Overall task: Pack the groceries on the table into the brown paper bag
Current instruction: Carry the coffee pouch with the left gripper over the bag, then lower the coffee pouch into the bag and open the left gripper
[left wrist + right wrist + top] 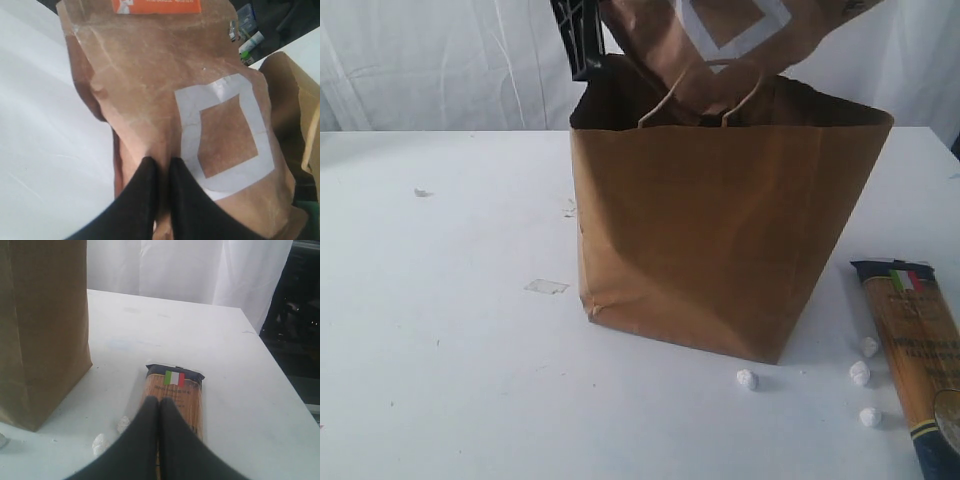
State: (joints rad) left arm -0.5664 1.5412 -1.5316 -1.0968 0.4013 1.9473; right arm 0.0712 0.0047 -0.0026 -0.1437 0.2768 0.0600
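My left fingers (142, 200) pinched the brown labelled pouch (740, 30), holding it right over the open brown paper bag (720, 230) standing on the tabletop (440, 350). Off to the right, the long spaghetti packet (920, 350) lay flat beside the bag, with my right fingers (145, 440) pressed together, empty, well above the tabletop.

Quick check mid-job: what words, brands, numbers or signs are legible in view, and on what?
No words can be read.
On the pouch: orange label, white lettering too blurred; white square outline, no words.
On the spaghetti packet: Italian flag sign; print below it too blurred.
On the paper bag: no print shows.
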